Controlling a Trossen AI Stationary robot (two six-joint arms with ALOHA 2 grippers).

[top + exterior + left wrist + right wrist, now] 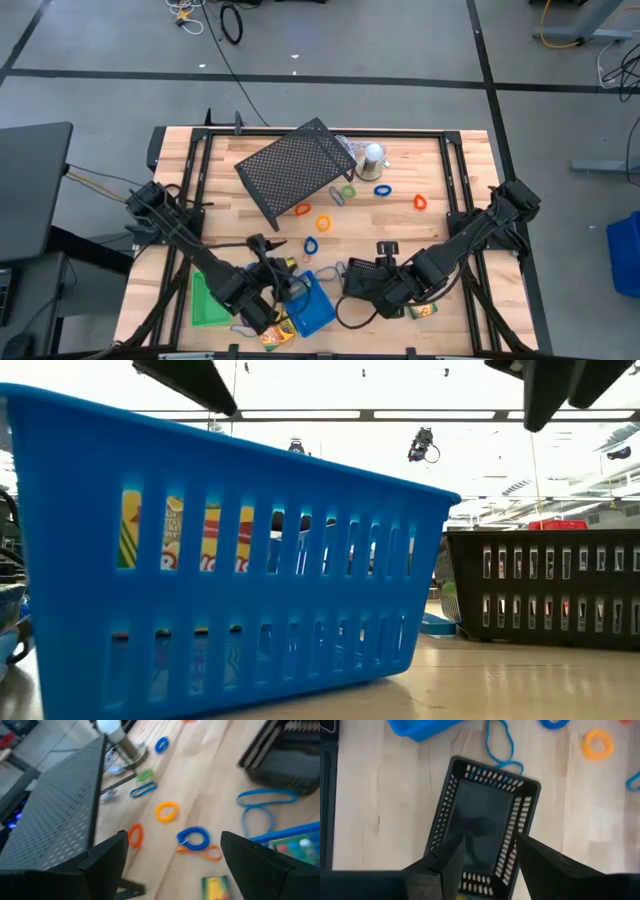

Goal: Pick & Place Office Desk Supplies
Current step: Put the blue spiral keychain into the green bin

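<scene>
- Two grippers at work near the front edge of the tabletop [420, 170]. Left gripper [285, 285] w/ fingers spread wide, nothing between them, just beside the blue tray [312, 305].
- Right gripper [487, 852] hangs directly over the black mesh tray [485, 825], fingers parted, well above its inside and one long wall; looks like lining up to pinch that wall, but pads don't touch it yet. Tray sits flat, front-centre, just right of the blue tray.
- Blue tray already holds a clear pack of small coloured items – prob. the drop spot for supplies. Green tray [207, 300] at front-left corner area, behind left arm.
- Loose loops lie mid-table, ahead of left gripper: orange loop [167, 811], blue loop [194, 838], more farther back twd the large mesh rack [295, 170].
- Thin blue elastic [500, 740] lies on the wood betw. blue tray & black one, touching the black tray's far rim – could snag if tray is lifted.
</scene>
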